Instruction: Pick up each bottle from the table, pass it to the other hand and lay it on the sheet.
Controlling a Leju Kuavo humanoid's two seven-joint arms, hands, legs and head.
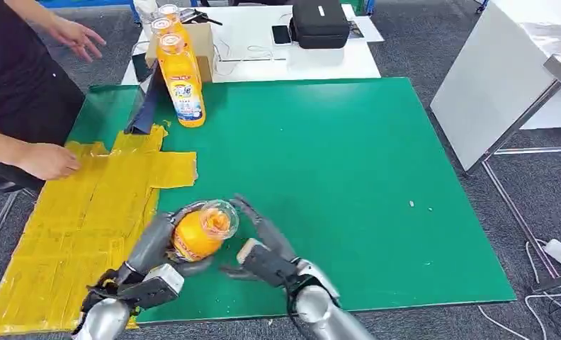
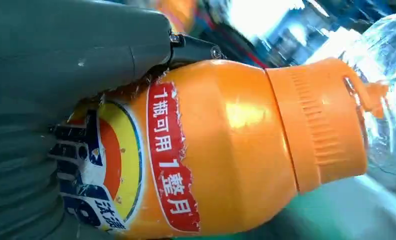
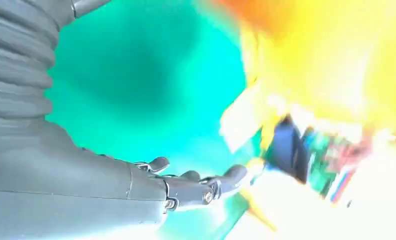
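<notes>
- Green mat (image 1: 348, 184) covers the table, and a yellow sheet (image 1: 86, 212) lies on its left side; a white table (image 1: 320, 60) with a black case (image 1: 320, 23) stands behind.
- A person's hand (image 1: 47, 161) rests on the far left part of the sheet.
- The left hand (image 1: 157, 244) grips an orange bottle (image 1: 201, 232) around its body, near the front edge; the cap points up toward the camera.
- The right hand (image 1: 263, 248) is just beside the bottle with fingers spread and holds nothing.
- I judge the bottle is now with the hand nearer the sheet, so the next step is laying it down: swing left, lower it on its side, and release only when it rests flat.
- Count: one bottle held and, as far as I can see, three standing bottles (image 1: 182, 78) at the far left; one sheet.
</notes>
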